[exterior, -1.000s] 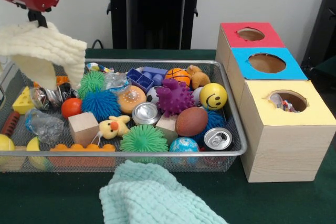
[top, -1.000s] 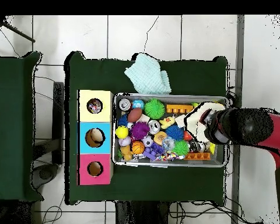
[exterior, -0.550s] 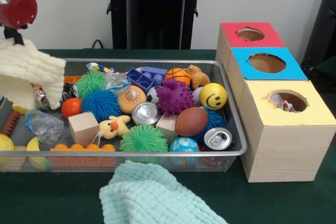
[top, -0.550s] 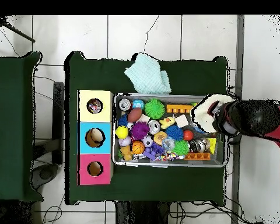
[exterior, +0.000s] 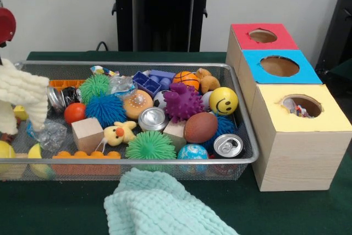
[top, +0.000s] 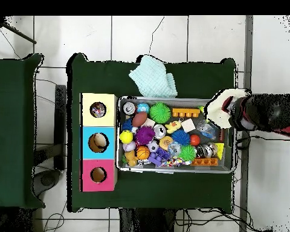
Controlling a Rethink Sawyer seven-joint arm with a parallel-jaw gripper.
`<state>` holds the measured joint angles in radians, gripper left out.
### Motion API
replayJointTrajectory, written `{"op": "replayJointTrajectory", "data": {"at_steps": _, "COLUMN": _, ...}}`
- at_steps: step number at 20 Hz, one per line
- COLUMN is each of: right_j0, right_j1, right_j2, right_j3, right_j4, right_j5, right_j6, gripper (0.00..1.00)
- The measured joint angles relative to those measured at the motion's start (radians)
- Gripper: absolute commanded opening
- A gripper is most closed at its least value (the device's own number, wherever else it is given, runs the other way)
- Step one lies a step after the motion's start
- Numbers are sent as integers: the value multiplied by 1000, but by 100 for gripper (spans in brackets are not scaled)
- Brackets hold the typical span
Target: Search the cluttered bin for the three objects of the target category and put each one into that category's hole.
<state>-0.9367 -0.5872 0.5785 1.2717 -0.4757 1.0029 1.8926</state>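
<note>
At the front view's left edge the pincer (exterior: 4, 53) is mostly cut off, pinching a cream cloth (exterior: 19, 94) beside the wire bin (exterior: 165, 160).

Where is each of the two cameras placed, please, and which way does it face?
Front view: low, across the table, facing the mesh bin and three boxes; only a red bit of the arm shows, over a cream cloth.
Overhead view: above, looking straight down; the arm enters from the right.
Both show bin, boxes, cream cloth and green cloth.
</note>
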Motion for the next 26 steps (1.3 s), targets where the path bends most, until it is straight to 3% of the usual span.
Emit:
{"op": "replayJointTrajectory", "data": {"at_steps": 15, "right_j0": 0, "right_j1": 90, "right_j2": 14, "right_j3": -106, "right_j4": -14, "right_j5": 5, "right_j6": -43, "gripper": 0}}
{"op": "replayJointTrajectory", "data": {"at_steps": 26, "right_j0": 0, "right_j1": 71, "right_j2": 13, "right_j3": -84, "right_j4": -13, "right_j5": 5, "right_j6": -43, "gripper": 0}}
